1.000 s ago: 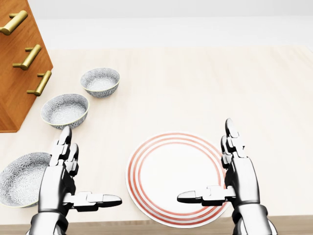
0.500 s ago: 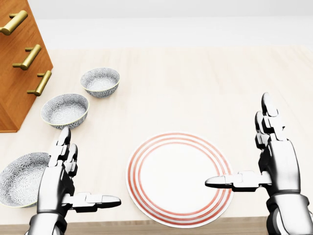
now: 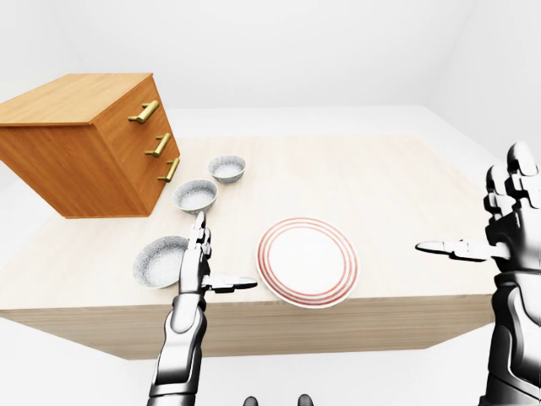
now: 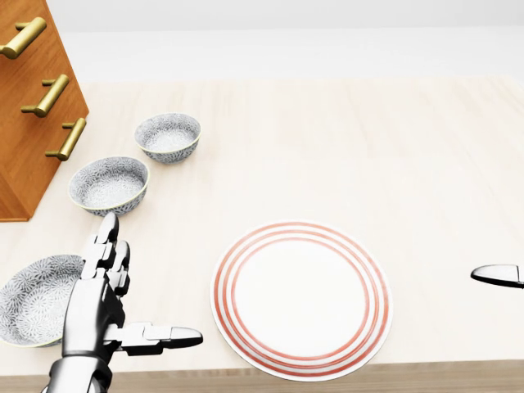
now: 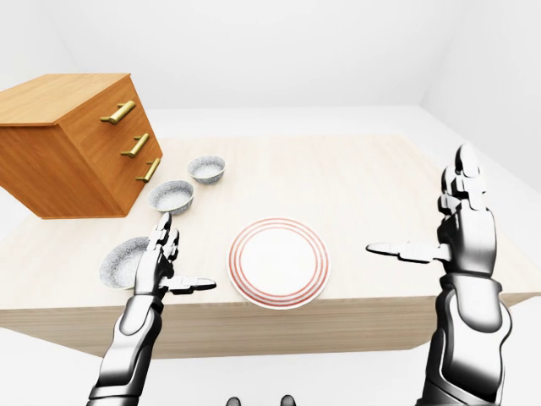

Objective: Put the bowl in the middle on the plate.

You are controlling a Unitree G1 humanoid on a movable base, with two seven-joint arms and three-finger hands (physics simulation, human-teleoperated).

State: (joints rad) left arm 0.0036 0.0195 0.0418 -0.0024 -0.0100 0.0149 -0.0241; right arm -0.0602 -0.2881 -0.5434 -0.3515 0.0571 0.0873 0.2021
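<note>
Three patterned grey bowls stand in a slanted row at the left of the head view. The middle bowl (image 4: pixel 109 184) sits between the upper bowl (image 4: pixel 168 136) and the lower bowl (image 4: pixel 37 299). A white plate with red rings (image 4: pixel 301 299) lies at the bottom centre. My left hand (image 4: pixel 123 303) is open, fingers straight, just right of the lower bowl and below the middle one, holding nothing. My right hand (image 5: pixel 431 224) is open and raised far to the right of the plate; only its thumb tip (image 4: pixel 498 276) shows in the head view.
A wooden drawer chest (image 3: pixel 89 144) with brass handles stands at the left, close beside the two upper bowls. The pale wooden table (image 4: pixel 360 155) stretches to the right of the bowls and above the plate.
My right hand has swung from over the plate's right part out to the right, almost leaving the head view. The left hand, bowls and plate have stayed in place.
</note>
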